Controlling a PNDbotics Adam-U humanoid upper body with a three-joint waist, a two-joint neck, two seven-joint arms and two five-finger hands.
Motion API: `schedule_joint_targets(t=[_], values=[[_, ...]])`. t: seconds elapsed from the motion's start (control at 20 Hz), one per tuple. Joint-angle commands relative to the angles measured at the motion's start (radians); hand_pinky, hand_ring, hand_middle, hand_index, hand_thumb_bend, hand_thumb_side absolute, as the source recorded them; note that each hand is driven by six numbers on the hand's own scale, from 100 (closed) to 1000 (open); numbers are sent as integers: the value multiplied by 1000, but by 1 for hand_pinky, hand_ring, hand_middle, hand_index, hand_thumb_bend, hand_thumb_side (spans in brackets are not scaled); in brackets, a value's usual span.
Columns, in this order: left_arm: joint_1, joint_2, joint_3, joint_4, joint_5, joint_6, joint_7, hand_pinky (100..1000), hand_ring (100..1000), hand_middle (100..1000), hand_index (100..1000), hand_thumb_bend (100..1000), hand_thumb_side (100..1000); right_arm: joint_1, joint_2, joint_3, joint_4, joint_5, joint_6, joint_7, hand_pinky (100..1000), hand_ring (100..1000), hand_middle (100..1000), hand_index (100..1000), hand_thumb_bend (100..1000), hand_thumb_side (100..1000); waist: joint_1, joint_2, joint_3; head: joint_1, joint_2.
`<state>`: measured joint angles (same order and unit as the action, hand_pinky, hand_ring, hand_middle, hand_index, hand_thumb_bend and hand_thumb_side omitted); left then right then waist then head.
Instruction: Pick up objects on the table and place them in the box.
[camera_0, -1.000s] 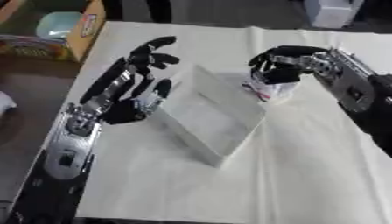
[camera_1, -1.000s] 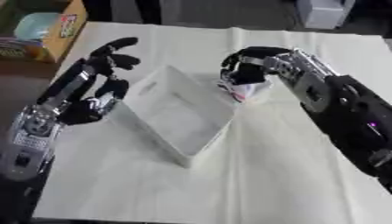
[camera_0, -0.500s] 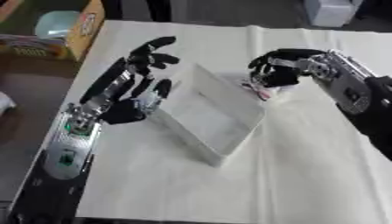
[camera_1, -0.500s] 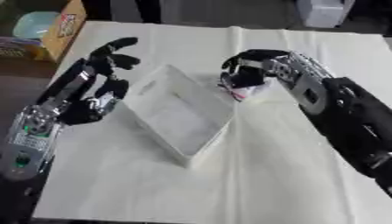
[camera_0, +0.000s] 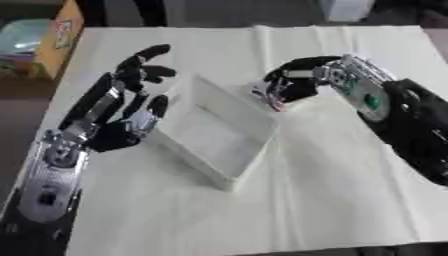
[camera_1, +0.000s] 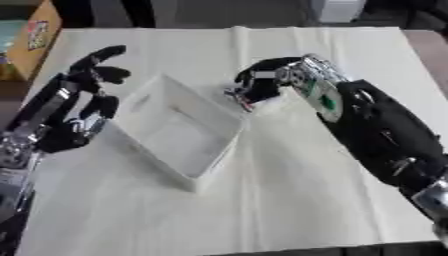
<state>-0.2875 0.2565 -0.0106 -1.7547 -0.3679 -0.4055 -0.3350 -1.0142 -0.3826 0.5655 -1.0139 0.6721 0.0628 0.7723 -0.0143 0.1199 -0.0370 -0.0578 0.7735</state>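
The counter (camera_0: 332, 200) is covered with a cream cloth. A white rectangular box (camera_0: 214, 132) sits near its centre, turned askew, and appears to hold nothing.

The right hand (camera_0: 302, 80) comes in from the right side and is positioned just beyond the box's far right corner. Its open fingers (camera_0: 282, 76) are reaching down over a small object (camera_0: 267, 94), white with a trace of red or pink; its kind cannot be determined. The object lies on the cloth just beyond the box, not yet held.

The left hand (camera_0: 118, 117) stands beside the box's left wall, fingers spread wide and relaxed, gripping nothing. It does not touch the wall.

At the counter's far left corner, off the cloth, stands an orange carton (camera_0: 63, 35) with a pale green item (camera_0: 22, 32) inside.
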Motion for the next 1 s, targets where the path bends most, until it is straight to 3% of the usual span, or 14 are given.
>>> schedule_joint_targets(t=[0.05,0.6,1.0], values=[[-16,18,2,-17,-7,-4,1,762,100,974,839,100,768,-15,1,-15,23,30,-6,20,856,886,889,1000,100,858,4,-6,-2,-7,-4],[-16,17,0,-18,-7,-6,-2,763,100,977,839,100,770,-29,35,-39,40,122,-21,4,861,889,890,1000,100,841,4,3,8,15,-4],[-17,18,-1,-19,-7,-8,-7,764,100,980,839,100,774,-26,77,-74,138,160,-28,-11,788,867,884,1000,100,793,5,19,23,17,-4]])
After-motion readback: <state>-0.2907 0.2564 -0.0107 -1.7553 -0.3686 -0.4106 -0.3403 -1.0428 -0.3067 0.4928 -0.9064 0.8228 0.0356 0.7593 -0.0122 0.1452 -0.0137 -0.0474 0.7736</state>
